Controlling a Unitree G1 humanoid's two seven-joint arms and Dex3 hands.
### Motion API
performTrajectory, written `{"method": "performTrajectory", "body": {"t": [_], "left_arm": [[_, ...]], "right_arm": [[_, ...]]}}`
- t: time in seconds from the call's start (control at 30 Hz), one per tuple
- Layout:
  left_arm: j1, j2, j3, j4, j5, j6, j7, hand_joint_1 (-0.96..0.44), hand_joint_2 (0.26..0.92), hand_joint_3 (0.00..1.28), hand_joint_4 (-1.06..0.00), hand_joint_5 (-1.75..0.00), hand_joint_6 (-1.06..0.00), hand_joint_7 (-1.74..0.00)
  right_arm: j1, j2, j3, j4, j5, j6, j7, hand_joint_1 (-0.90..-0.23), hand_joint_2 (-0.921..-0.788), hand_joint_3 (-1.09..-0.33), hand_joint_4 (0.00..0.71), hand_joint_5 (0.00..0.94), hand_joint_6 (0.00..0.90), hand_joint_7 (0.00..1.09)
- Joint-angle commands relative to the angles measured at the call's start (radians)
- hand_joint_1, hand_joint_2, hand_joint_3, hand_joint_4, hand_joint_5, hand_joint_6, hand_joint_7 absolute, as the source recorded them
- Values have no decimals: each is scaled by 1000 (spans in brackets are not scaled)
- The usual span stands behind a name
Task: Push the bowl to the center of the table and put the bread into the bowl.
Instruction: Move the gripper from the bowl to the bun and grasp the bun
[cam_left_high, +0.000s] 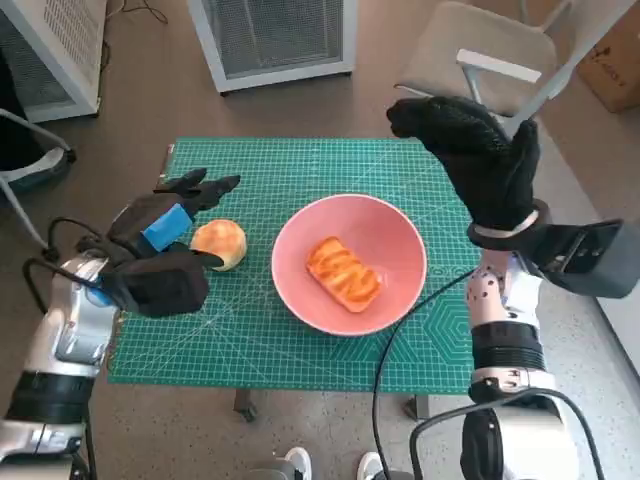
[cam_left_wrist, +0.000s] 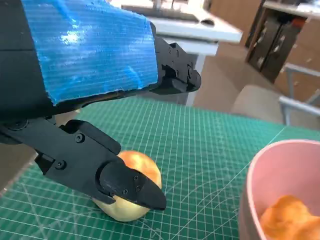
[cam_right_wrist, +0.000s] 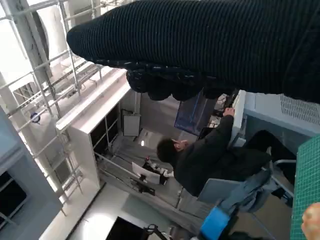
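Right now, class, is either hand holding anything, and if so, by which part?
Nothing is held. The blue-taped left hand hovers open around the round golden bun on the green mat; the gloved right hand is raised, empty.

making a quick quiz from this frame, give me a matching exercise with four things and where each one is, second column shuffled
Things:
1. flat orange bread
2. round pale bun
3. left hand
4. right hand

Places or states:
A. raised above the mat's far right corner, holding nothing
B. lying inside the pink bowl
C. on the green mat, beside the bowl on the left-hand side
D. low over the mat, fingers open around the bun

Pairs: 1-B, 2-C, 3-D, 4-A
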Motion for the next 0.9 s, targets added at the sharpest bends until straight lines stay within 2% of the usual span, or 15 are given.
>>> {"method": "performTrajectory", "body": {"t": [0.03, 0.63, 0.9], "left_arm": [[-48, -21, -29, 73, 22, -4, 30, -424, 807, 7, -126, 0, -288, -2], [-128, -54, -98, 275, 50, -21, 91, -412, 812, 3, -122, 0, -285, 0], [-143, -53, -130, 303, 75, 30, 59, -364, 809, 0, -125, -1, -291, -3]], "right_arm": [[19, -9, -3, 4, -10, 2, -3, -683, -921, -694, 214, 4, -1, 606], [25, -8, -6, 2, -6, -15, 1, -648, -921, -696, 215, 3, -1, 596], [26, -9, -5, 5, -10, -30, -3, -636, -921, -701, 215, 3, -1, 596]]}}
